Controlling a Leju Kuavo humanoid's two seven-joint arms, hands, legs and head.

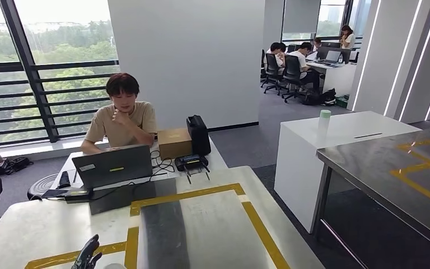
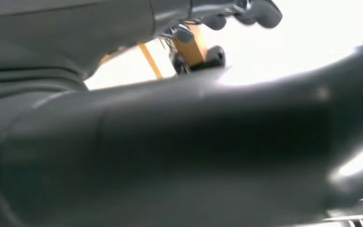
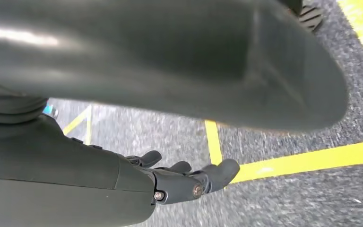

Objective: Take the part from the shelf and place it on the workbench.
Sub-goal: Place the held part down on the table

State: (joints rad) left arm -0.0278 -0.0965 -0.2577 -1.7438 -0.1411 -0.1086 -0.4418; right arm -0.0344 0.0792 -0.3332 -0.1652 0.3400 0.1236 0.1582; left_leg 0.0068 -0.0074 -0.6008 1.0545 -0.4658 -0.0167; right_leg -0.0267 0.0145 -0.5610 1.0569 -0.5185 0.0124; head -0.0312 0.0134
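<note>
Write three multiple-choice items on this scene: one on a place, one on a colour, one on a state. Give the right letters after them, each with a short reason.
1. Where does the brown cardboard box stand?
A. On the steel workbench at the right
B. On the white desk, beside the black case
C. On the floor by the window

2. What colour is the tape that frames the near table?
A. Yellow
B. Blue
C. Red

3. In what state is the laptop in front of the seated person?
A. Closed flat
B. Lying upside down
C. Open, lid raised

Answers:
1 B: the head view shows the box on the desk right next to the black case.
2 A: the strips on the table are yellow.
3 C: the lid stands upright, its back toward the camera.
</note>
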